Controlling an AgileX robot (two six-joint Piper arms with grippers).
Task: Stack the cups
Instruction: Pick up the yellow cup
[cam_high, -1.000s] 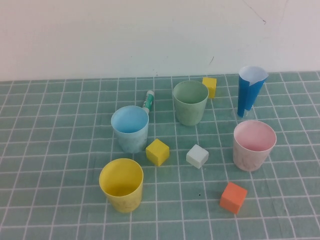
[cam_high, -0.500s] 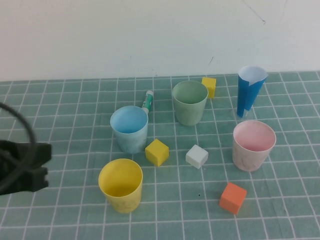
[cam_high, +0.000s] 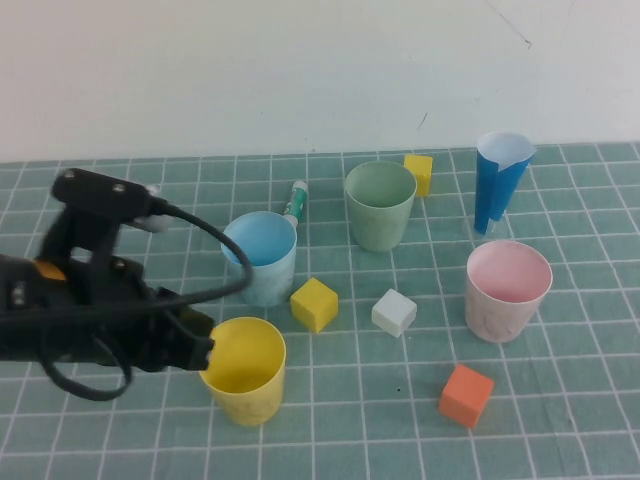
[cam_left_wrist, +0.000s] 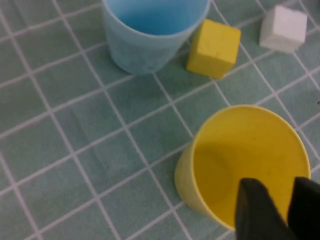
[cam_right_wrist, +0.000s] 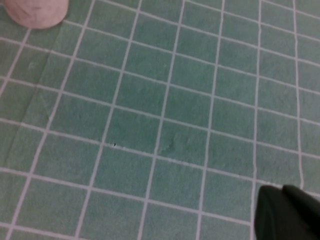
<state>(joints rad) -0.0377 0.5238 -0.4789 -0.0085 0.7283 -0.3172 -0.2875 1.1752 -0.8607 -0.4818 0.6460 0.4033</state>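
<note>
Four cups stand upright and apart on the green gridded mat: yellow at the front left, light blue behind it, pale green at the back, pink on the right. My left gripper hangs at the yellow cup's left rim. In the left wrist view the gripper is open by a narrow gap over the yellow cup's rim, with the blue cup beyond. My right gripper is shut over bare mat, away from the pink cup.
A tall dark-blue cone stands at the back right. Small cubes lie among the cups: yellow, white, orange and another yellow. A green-and-white marker lies behind the blue cup. A white wall bounds the far edge.
My left arm has come in from the left edge to the yellow cup's rim, and its jaws have parted. The cups and cubes have not moved.
</note>
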